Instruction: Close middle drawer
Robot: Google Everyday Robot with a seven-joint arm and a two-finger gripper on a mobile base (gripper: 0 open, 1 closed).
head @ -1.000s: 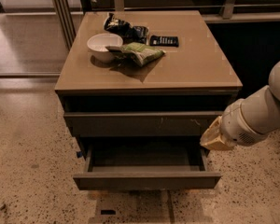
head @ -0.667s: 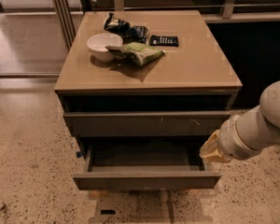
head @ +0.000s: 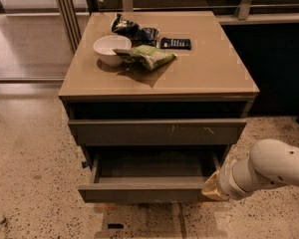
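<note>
A: Where's the target?

B: Lower centre of frame. The wide, shallow, dark grey-brown middle drawer (head: 144,194) with the plain handleless front stands pulled well out of the cabinet, its dark box interior exposed. It needs a straight push back in.

A: Gripper?

B: The tan-tipped gripper (head: 213,187) on the thick white arm (head: 276,166) sits at lower right, just beside the right end of that drawer front. Contact or a small gap, can't tell. Whether it's spread or closed up isn't readable either.

A: Why out at the end and not mid-front?

B: My guess: the arm comes in from the right, so that corner is the nearest flat face. With no handle, a push is the only option. An off-centre load could rack the drawer on its slides.

A: Other fronts?

B: The same-size grey front with small white scuff marks (head: 189,130) is directly above and sits further in. Above that is a dark open slot under the top.

A: Top surface?

B: The smooth tan slab top (head: 204,76) is slightly glossy. At upper centre it carries a round white bowl (head: 111,49), a crumpled green snack bag (head: 150,57) against the bowl, a dark crinkled bag (head: 134,33) and a flat black rectangular item (head: 176,43). All of it is well away from the push. The speckled beige floor (head: 30,173) looks hard.
</note>
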